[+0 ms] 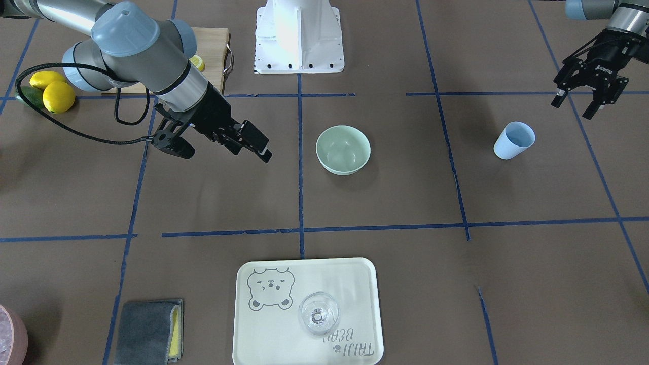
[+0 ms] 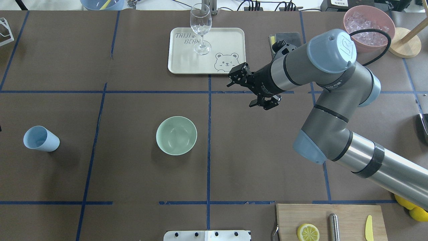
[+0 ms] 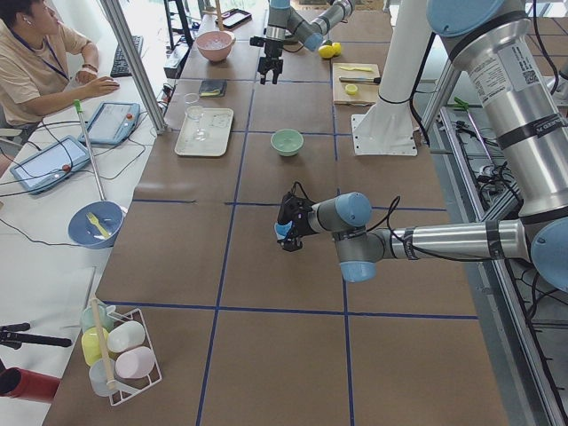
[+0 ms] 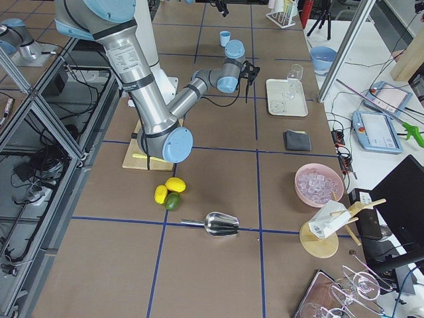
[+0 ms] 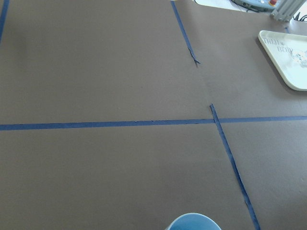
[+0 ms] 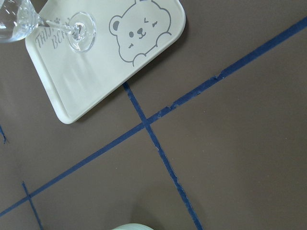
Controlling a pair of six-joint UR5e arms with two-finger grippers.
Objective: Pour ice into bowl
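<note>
Brown paper gridded with blue tape covers the tabletop (image 2: 133, 174), where the bowl (image 2: 176, 135) sits empty mid-table, well apart from the ice (image 2: 364, 23) heaped in the pink container (image 2: 391, 20) at the far right corner. The right gripper (image 2: 247, 90) and the left gripper (image 1: 574, 105) both hang spread open, holding nothing. Likely trouble: a wide container tipped fast could scatter slippery cubes past the bowl's rim, or the arm could clip the wine glass (image 2: 200, 23). Its tray (image 2: 187, 63) reads "TAIJI BEAR".
</note>
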